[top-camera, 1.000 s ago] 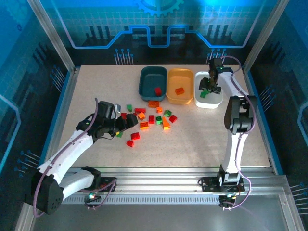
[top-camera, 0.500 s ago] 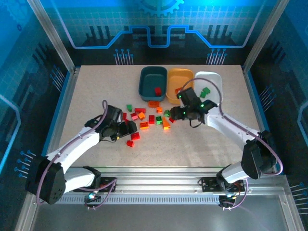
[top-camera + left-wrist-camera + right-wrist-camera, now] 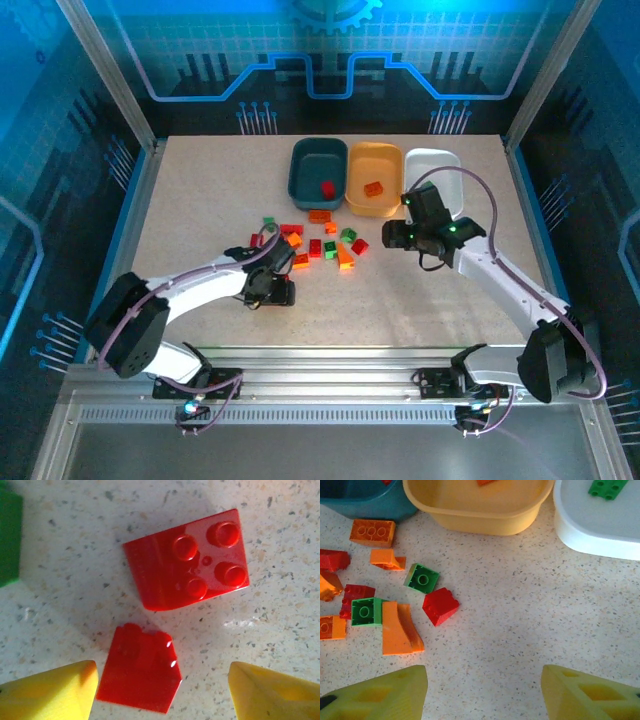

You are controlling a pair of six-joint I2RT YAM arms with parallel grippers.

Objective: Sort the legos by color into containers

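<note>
And the left gripper (image 3: 162, 692) is right down over the table (image 3: 280, 630), jaws spread. A small red brick (image 3: 140, 672) lies between them at the bottom of the wrist view, with one yellow fingertip (image 3: 55, 695) just beside it and the other well clear. Above it, upper middle, a bigger red brick (image 3: 187, 560) shows four studs, and a green brick (image 3: 7, 540) pokes in at the left edge.

From overhead, that gripper sits at the lower left fringe of the loose bricks (image 3: 320, 240) scattered mid-frame. The right gripper (image 3: 392, 235) hangs at the pile's right side, jaws wide apart over bare tabletop. Its wrist view catches a red block (image 3: 441, 606), a green block (image 3: 422, 577) and an orange wedge (image 3: 400, 627) at centre left.

Along the top of the overhead view, the teal tray (image 3: 315, 163) has a red piece (image 3: 327, 189) in it and the orange tray (image 3: 375, 163) holds an orange piece (image 3: 373, 188). The white tray (image 3: 600, 535) has a green piece (image 3: 607, 487) inside.
</note>
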